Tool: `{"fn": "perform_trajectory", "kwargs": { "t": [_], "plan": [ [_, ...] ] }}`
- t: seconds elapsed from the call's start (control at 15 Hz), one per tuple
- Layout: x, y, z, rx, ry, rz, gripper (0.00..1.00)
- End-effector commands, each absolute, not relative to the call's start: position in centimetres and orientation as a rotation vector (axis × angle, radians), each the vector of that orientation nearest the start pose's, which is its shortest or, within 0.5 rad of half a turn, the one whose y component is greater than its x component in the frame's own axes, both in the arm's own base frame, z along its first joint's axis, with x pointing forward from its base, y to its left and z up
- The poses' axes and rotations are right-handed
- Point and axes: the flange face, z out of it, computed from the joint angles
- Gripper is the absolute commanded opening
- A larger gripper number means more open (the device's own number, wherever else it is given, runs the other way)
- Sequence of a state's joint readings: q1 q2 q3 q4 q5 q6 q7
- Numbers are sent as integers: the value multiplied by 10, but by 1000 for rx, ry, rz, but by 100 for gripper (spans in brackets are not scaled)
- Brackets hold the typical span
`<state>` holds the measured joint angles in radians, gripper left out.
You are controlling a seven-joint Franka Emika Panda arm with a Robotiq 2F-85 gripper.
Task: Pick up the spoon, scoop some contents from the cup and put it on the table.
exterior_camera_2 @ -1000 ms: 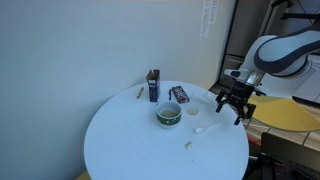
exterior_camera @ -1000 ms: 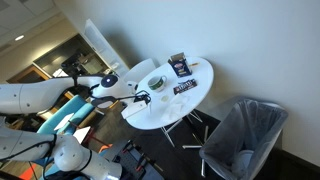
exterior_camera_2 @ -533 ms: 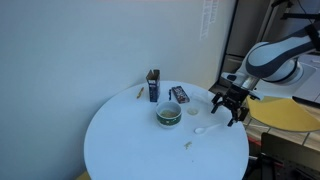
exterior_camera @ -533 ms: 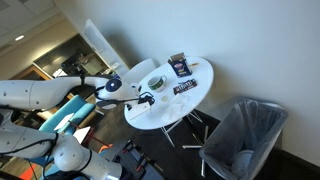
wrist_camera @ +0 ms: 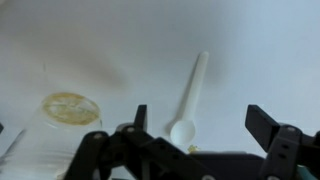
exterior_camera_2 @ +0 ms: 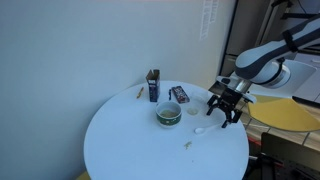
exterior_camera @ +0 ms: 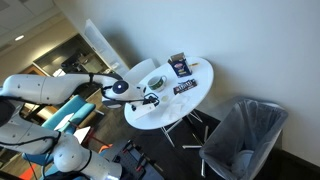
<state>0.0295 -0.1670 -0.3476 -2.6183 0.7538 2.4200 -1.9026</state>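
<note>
Since the spoon (wrist_camera: 193, 92) lying mid-frame looks light, stiff and slick, the wide-open, empty tool (wrist_camera: 202, 122) should pinch its handle midway.

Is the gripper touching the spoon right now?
Apart. The wrist view shows the spoon lying on the table between the open gripper fingers, with white surface showing on both sides of it.

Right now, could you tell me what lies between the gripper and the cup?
The white spoon lies between the gripper and the cup, seen in an exterior view; a clear cup with some yellow on it is there too.
</note>
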Motion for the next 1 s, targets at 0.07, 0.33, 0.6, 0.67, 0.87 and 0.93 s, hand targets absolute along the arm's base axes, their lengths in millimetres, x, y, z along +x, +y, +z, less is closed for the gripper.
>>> {"fn": "perform_trajectory", "kwargs": {
  "t": [0.07, 0.33, 0.6, 0.67, 0.87, 0.93],
  "plan": [
    [421, -124, 290, -2438, -1347, -637, 100],
    [426, -120, 280, -2437, -1359, -602, 100],
    [429, -119, 279, -2437, -1371, -597, 68],
    [430, -119, 280, -2437, -1372, -602, 59],
    [432, -120, 284, -2437, -1376, -616, 36],
    [432, -119, 285, -2436, -1379, -620, 29]
  ]
}}
